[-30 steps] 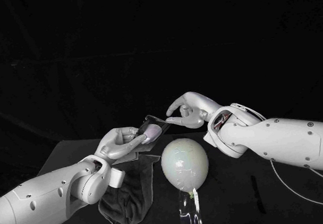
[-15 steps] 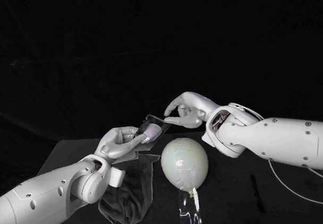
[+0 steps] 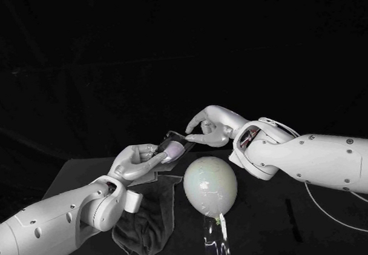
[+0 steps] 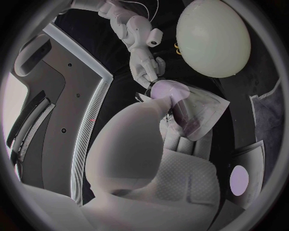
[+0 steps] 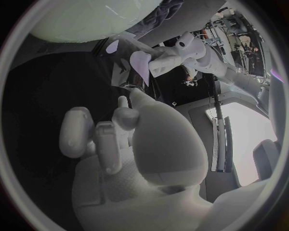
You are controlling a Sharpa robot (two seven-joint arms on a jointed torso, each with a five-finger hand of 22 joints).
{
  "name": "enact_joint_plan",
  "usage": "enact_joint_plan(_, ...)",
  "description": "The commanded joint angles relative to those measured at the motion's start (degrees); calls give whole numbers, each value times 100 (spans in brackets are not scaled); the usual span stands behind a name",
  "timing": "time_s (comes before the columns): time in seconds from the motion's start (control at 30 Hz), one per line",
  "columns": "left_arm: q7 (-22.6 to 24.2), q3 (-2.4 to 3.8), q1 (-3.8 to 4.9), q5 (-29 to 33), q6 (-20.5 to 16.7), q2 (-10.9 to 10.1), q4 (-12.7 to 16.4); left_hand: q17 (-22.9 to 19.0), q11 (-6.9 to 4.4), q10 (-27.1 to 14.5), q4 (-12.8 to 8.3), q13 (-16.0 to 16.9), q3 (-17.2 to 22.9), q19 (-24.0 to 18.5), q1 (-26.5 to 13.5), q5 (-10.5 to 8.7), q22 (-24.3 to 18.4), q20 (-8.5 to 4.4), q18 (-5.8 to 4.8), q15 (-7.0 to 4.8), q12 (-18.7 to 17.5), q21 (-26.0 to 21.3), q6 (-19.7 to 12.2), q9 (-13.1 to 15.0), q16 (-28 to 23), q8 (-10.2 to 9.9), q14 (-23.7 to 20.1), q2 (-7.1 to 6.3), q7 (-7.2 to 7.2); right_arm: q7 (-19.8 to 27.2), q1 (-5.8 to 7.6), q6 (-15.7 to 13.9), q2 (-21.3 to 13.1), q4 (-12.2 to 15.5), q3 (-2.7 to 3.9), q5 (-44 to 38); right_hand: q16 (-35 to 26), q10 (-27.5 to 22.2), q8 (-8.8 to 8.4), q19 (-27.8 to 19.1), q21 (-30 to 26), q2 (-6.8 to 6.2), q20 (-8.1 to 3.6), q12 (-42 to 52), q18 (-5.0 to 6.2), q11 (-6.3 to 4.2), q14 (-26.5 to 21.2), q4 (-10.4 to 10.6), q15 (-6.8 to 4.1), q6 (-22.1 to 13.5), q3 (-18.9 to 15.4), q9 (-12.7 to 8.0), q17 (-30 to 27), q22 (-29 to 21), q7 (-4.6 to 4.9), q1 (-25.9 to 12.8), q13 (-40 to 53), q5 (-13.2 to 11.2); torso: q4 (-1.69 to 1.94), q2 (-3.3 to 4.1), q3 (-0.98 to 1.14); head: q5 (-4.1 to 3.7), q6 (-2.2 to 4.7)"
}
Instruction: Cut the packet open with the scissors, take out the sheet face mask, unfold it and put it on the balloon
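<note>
My left hand (image 3: 139,161) holds the packet (image 3: 173,145) up above the table, gripping its lower part. The packet (image 4: 195,108) looks pale pink with a dark upper edge. My right hand (image 3: 206,127) reaches in from the right, and its thumb tip is at the packet's top corner (image 4: 151,85). Just below both hands the pale balloon (image 3: 211,186) lies on the table, its knot toward me; it also appears as balloon (image 4: 214,36) and balloon (image 5: 90,19). In the right wrist view my right hand (image 5: 120,139) has curled fingers facing the packet (image 5: 141,65) and the left hand (image 5: 175,55).
A dark grey cloth (image 3: 147,223) lies crumpled on the table under my left forearm. A clear shiny strip (image 3: 216,243) trails from the balloon's knot toward the front edge. A thin dark object (image 3: 289,213) lies on the table to the right of the balloon.
My right hand has shifted slightly left, with its thumb tip at the packet's top edge. The left hand, the packet and the balloon have stayed in place.
</note>
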Motion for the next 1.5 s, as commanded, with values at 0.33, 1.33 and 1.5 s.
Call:
enact_joint_plan(0.33, 17, 11, 8, -536, -46, 26, 27, 9, 1, 36, -46, -5, -1, 60, 1, 37, 12, -1, 76, -1, -5, 32, 49, 124, 37, 24, 30, 44, 10, -23, 4, 242, 30, 45, -4, -166, 22, 608, 22, 8, 8, -114, -4, 2456, -15, -112, 534, 21, -18, 23, -81, 19, 1143, 9, -3, -107, 4127, -39, 0, -2, 2, -4, -28)
enact_joint_plan(1.33, 89, 48, 16, -926, -252, 8, 162, 10, 0, 38, -50, -5, -1, 60, 1, 37, 13, -1, 76, -2, -6, 34, 50, 125, 37, 25, 30, 43, 8, -160, 30, 1414, 32, 32, -43, -453, 33, 630, 56, 0, 13, -211, -5, 2497, -18, -116, 538, 129, -19, 40, -284, 64, 1174, 39, -14, -283, 4169, -42, -3, 5, -2, -20, -81)
enact_joint_plan(1.5, 89, 119, 19, -929, -261, 17, 277, 10, 0, 38, -50, -5, -1, 60, 1, 37, 13, -1, 76, -2, -6, 34, 50, 125, 37, 25, 30, 43, 8, -179, 30, 1469, 30, 22, -45, -459, 35, 640, 71, -4, 8, -213, -7, 2515, -17, -123, 539, 136, -23, 60, -305, 74, 1181, 38, -24, -284, 4185, -43, -2, 3, -7, -27, -87)
